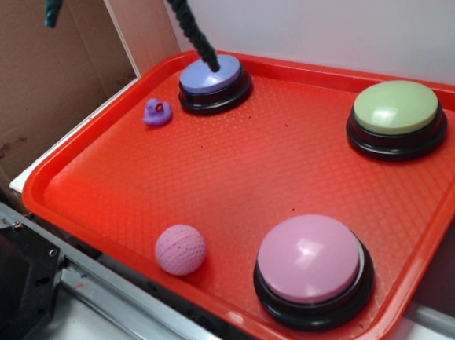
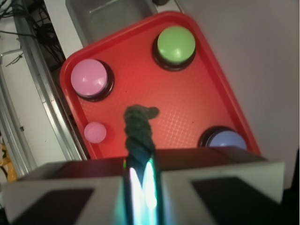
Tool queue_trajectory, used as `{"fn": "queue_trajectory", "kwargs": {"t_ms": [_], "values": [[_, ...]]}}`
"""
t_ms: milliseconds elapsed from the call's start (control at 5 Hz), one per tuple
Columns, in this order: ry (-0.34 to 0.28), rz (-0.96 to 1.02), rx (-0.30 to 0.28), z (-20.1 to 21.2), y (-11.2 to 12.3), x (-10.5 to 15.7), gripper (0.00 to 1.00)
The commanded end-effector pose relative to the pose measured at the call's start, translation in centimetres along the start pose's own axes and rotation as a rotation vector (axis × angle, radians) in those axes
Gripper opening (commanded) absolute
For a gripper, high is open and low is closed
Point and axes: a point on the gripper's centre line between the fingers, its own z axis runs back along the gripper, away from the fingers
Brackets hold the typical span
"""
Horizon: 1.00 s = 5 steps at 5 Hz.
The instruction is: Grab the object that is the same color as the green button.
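Observation:
The dark green twisted rope (image 2: 138, 133) is clamped between the two pale fingers (image 2: 84, 192) of my gripper (image 2: 140, 185), which is shut on it high above the red tray (image 2: 201, 108). In the exterior view the rope (image 1: 191, 27) hangs down from the top edge, its lower end over the lavender-blue button (image 1: 213, 82); a second bit of rope (image 1: 52, 8) shows at the top left. The gripper itself is out of that view. The green button (image 1: 397, 116) sits at the tray's far right corner; it also shows in the wrist view (image 2: 175, 45).
On the tray (image 1: 235, 169) also sit a pink-domed button (image 1: 312, 267), a pink golf ball (image 1: 180, 250) and a small purple duck (image 1: 157, 112). Brown cardboard (image 1: 31, 83) stands on the left, a white wall (image 1: 341, 11) behind, and a metal rail (image 1: 119, 293) along the front.

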Motion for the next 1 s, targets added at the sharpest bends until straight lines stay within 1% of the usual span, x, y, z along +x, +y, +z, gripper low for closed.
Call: {"fn": "queue_trajectory", "kwargs": {"t_ms": [0, 200, 400, 600, 800], "values": [[0.002, 0.306, 0.002, -1.4, 0.4, -1.7, 0.0], [-0.029, 0.451, 0.031, -2.5, 0.0, -1.9, 0.0], [-0.032, 0.474, 0.054, -3.4, 0.0, -1.6, 0.0], [-0.04, 0.445, 0.033, -3.9, 0.1, -1.0, 0.0], [-0.016, 0.359, 0.017, -4.2, 0.3, -0.2, 0.0]]}}
